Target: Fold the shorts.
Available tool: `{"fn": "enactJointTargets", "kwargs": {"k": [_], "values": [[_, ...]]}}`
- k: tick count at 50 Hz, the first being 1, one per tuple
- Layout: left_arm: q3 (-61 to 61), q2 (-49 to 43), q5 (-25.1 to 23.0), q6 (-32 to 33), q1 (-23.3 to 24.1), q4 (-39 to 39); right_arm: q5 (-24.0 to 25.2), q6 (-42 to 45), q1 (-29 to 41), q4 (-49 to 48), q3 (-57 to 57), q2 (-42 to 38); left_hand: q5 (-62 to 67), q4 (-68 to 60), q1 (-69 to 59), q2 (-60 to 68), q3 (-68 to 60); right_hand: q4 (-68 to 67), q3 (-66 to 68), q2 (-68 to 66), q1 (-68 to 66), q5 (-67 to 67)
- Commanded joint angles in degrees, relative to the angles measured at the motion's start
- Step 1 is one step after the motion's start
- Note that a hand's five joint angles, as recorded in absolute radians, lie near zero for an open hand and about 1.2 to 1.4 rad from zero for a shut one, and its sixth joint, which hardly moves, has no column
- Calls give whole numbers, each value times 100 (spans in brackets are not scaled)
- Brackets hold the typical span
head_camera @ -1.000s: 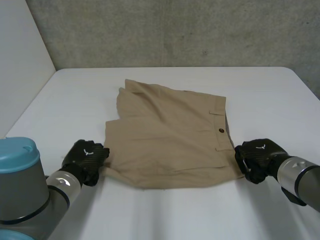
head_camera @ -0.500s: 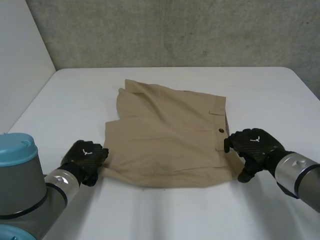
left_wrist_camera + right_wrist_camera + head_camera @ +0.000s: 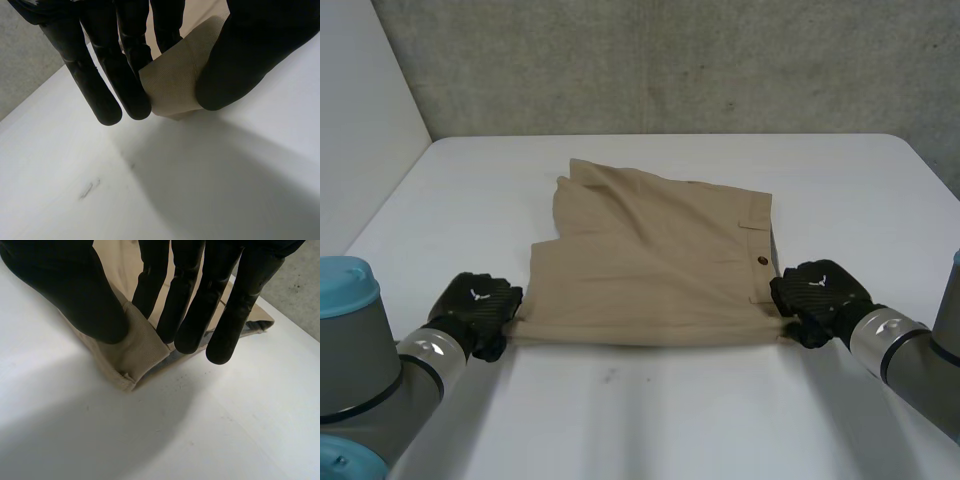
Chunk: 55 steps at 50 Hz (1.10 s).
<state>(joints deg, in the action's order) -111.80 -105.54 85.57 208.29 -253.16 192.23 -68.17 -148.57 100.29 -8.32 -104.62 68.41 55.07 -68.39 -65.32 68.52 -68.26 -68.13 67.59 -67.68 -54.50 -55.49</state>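
Tan shorts (image 3: pixel 650 260) lie on the white table (image 3: pixel 650 420), with the waistband and a button at the right. My left hand (image 3: pixel 475 310) pinches the near left corner of the shorts (image 3: pixel 172 82) between thumb and fingers (image 3: pixel 132 95). My right hand (image 3: pixel 815 295) pinches the near right corner at the waistband (image 3: pixel 132 352) the same way, its thumb (image 3: pixel 80 295) on top. The near edge of the shorts is stretched straight between both hands and lifted a little off the table.
The table's far edge meets a grey concrete wall (image 3: pixel 670 60). A white panel (image 3: pixel 360 130) stands along the table's left side. Bare tabletop (image 3: pixel 660 420) lies in front of the shorts and behind them.
My right hand opened, moved onto the waistband corner and closed on it. The near edge of the shorts, sagging and rounded before, is now pulled straight and raised. My left hand shifted slightly left.
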Motion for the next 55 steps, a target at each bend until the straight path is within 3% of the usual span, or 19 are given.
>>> {"fn": "enactJointTargets", "kwargs": {"k": [1, 7, 11, 14, 17, 22, 28, 35, 42, 46, 48, 51, 55], "values": [[-105, 323, -32, 54, 65, -185, 6, 91, -9, 1251, 29, 796, 1493, -1161, -1468, 1148, -1174, -1187, 1241, -1232, -2550, -1451], [-166, 1043, -32, 54, 188, -1335, 50, 590, -36, 2955, 178, 1551, 1493, -1161, -1468, 1148, -1174, -1187, 1241, -1232, -2550, -1451], [-236, 1605, -128, 63, 232, -2958, 15, 1257, -44, 3668, 144, 1912, 1493, -1161, -1468, 1148, -1174, -1187, 1241, -1232, -2550, -1451], [-351, 1887, -452, 72, 319, -3689, 15, 1706, -53, 4091, 91, 2079, 1493, -1161, -1468, 1148, -1174, -1187, 1241, -1232, -2550, -1451], [-395, 1958, -743, 72, 328, -3772, 49, 1962, -106, 4320, 38, 2133, 1493, -1161, -1468, 1148, -1174, -1187, 1241, -1232, -2550, -1451], [-369, 1827, -902, 72, 214, -3210, 103, 1963, -220, 4023, 3, 1949, 1493, -1161, -1468, 1148, -1174, -1187, 1241, -1232, -2550, -1451], [140, 949, -850, 72, 223, -2147, -116, 1376, -167, 3074, 423, 790, 1493, -1161, -1468, 1148, -1174, -1187, 1241, -1232, -2550, -1451], [1852, -106, -595, 63, 267, -1820, -688, 663, 157, 2608, 1416, 507, 1493, -1161, -1468, 1148, -1174, -1187, 1241, -1232, -2550, -1451], [4489, -827, 169, -7, 574, -1785, -1189, -5, 693, 2221, 3261, 410, 1493, -1161, -1468, 1148, -1174, -1187, 1241, -1232, -2550, -1451], [5589, -801, 363, -112, 776, -1347, -1242, -541, 843, 1458, 3983, 524, 1493, -1161, -1468, 1148, -1174, -1187, 1241, -1232, -2550, -1451], [5827, -566, 398, -305, 838, -691, -1268, -1004, 852, 670, 4159, 786, 1493, -1161, -1468, 1148, -1174, -1187, 1241, -1232, -2550, -1451], [5749, 75, 451, -648, 803, 67, -1417, -1375, 817, -167, 4125, 1321, 1493, -1161, -1468, 1148, -1174, -1187, 1241, -1232, -2550, -1451], [5117, 763, 416, -1184, 794, 754, -1453, -1438, 826, -302, 3941, 1597, 1493, -1161, -1468, 1148, -1174, -1187, 1241, -1232, -2550, -1451]]}}
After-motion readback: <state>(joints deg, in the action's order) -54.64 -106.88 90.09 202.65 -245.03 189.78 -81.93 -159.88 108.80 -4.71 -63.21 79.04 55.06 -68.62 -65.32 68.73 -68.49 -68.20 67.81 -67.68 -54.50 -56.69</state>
